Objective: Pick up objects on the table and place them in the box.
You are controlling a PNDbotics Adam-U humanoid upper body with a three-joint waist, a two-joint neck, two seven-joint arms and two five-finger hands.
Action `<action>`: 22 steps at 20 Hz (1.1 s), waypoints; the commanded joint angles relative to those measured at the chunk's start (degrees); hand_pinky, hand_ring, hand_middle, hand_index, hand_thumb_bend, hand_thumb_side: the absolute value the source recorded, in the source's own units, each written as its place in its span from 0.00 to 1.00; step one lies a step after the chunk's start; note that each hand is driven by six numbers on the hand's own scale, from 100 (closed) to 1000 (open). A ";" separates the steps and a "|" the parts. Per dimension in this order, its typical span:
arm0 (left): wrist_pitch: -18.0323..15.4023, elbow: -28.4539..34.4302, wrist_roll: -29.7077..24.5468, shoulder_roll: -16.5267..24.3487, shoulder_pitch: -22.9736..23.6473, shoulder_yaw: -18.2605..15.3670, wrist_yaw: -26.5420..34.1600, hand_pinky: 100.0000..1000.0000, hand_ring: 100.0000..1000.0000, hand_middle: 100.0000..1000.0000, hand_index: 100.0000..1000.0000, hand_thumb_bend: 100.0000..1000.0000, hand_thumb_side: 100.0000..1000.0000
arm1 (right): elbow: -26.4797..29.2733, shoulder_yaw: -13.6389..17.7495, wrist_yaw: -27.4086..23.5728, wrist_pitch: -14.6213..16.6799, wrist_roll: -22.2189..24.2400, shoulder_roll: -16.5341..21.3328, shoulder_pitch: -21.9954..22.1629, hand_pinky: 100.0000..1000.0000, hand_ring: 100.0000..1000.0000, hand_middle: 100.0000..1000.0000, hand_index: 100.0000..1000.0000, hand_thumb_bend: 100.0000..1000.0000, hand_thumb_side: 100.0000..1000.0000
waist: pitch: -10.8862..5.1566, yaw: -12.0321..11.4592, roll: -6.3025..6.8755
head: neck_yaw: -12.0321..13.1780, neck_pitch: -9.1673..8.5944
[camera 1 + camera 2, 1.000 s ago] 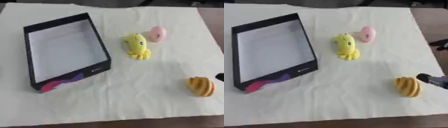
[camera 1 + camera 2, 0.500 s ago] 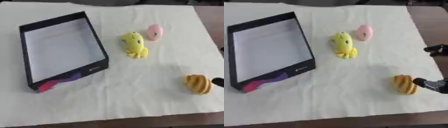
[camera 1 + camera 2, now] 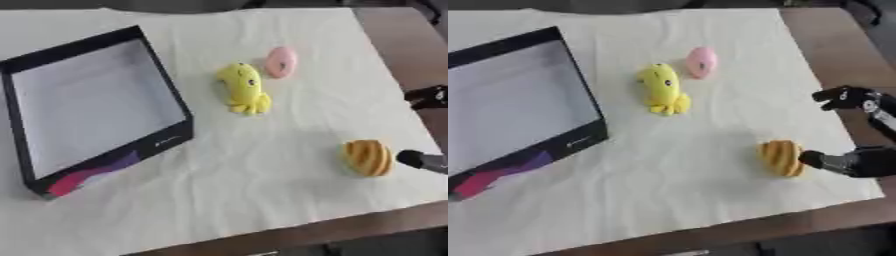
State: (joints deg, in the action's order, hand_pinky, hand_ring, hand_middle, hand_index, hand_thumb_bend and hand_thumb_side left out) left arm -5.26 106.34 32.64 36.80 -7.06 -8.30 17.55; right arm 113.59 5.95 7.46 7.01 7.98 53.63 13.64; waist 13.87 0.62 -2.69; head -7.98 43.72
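A black box [image 3: 162, 92] with a pale inside stands at the left of the cloth. Near the middle lies a yellow squid-shaped toy [image 3: 241, 88], and a pink oval toy [image 3: 281, 61] lies just to its right, further back. An orange ridged toy [image 3: 780, 157] sits toward the right front. My right hand [image 3: 864, 160] reaches in from the right edge, open, with one dark fingertip right at the orange toy's right side and another finger spread apart further back. Nothing is held. My left hand shows in neither view.
A cream wrinkled cloth [image 3: 262, 150] covers the table. Bare brown table [image 3: 833, 45] shows along the right side and the front edge.
My right hand has come further toward the front, up to the orange toy's side. The whole picture has shifted leftward, so the camera has moved.
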 commanded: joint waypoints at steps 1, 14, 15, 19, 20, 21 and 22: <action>-0.10 0.58 -0.17 1.80 -0.30 -0.59 -0.09 0.77 0.85 0.91 0.93 0.38 0.68 | 1.01 0.16 -0.53 0.48 1.31 0.99 -0.34 0.85 0.78 0.81 0.87 0.61 0.53 | -0.10 0.00 -0.35 | -0.10 0.40; -0.09 0.62 -0.71 1.00 -0.96 -0.21 0.54 0.76 0.85 0.91 0.92 0.37 0.68 | 1.01 -3.83 4.43 -2.72 2.34 0.20 -4.25 0.84 0.78 0.74 0.86 0.62 0.52 | 0.49 -1.15 -0.03 | 1.54 0.40; -0.08 0.60 -0.74 0.89 -0.96 -0.18 0.60 0.76 0.85 0.90 0.92 0.37 0.68 | 1.01 -4.18 5.31 -3.37 1.98 -0.07 -4.61 0.84 0.78 0.74 0.86 0.62 0.52 | 0.52 -1.25 0.00 | 1.43 0.40; -0.08 0.59 -0.96 0.54 -1.05 -0.04 0.79 0.77 0.85 0.91 0.92 0.37 0.68 | 1.01 -5.67 8.31 -5.44 1.74 -1.26 -5.80 0.84 0.78 0.74 0.85 0.61 0.53 | 0.69 -1.63 0.13 | 0.80 0.40; -0.10 0.60 -1.00 0.48 -1.09 -0.03 0.83 0.77 0.85 0.91 0.92 0.37 0.68 | 1.01 -6.02 8.96 -5.92 1.94 -1.52 -5.92 0.84 0.78 0.74 0.85 0.61 0.53 | 0.75 -1.71 0.17 | 0.65 0.40; -0.11 0.60 -1.03 0.42 -1.12 -0.03 0.86 0.77 0.85 0.91 0.92 0.37 0.68 | 1.01 -6.29 9.69 -6.39 2.12 -1.78 -6.02 0.84 0.78 0.74 0.85 0.61 0.53 | 0.82 -1.79 0.23 | 0.53 0.40; -0.11 0.60 -1.05 0.38 -1.14 -0.03 0.88 0.77 0.85 0.91 0.92 0.37 0.68 | 1.01 -6.51 10.43 -6.78 2.22 -2.00 -6.10 0.84 0.78 0.74 0.85 0.61 0.53 | 0.87 -1.84 0.26 | 0.46 0.40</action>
State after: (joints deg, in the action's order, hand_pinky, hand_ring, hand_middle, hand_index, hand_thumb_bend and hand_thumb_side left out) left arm -5.26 106.34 31.79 36.21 -7.64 -7.95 18.21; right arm 113.59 -0.77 16.81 0.84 10.16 50.75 7.93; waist 14.58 -1.22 -2.67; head -7.25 43.72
